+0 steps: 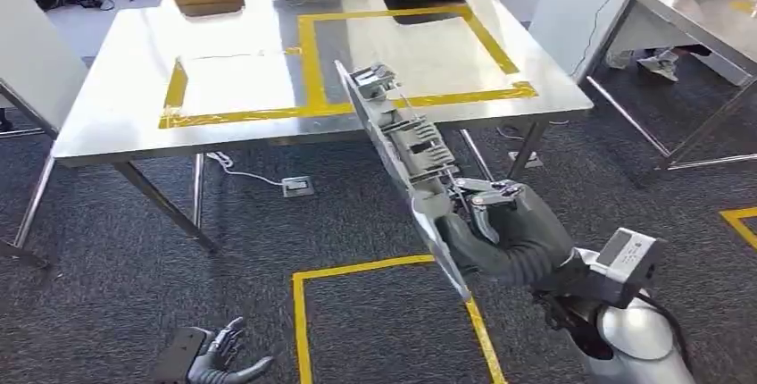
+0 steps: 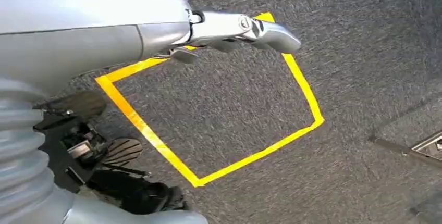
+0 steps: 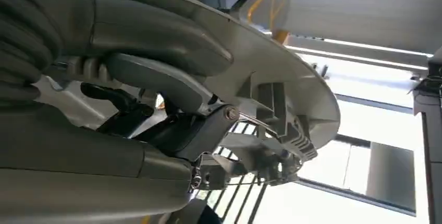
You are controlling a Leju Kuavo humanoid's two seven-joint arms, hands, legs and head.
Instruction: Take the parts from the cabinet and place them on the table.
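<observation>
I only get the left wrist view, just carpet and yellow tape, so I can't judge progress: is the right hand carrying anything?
Observer: Yes, the right hand grips a long grey part.
Operator: Is it over the table?
Observer: Its far end overlaps the near edge of the table; the hand holds the other end out over the carpet.
Operator: Where might it go?
Observer: Perhaps inside the yellow tape outline on the tabletop.
</observation>
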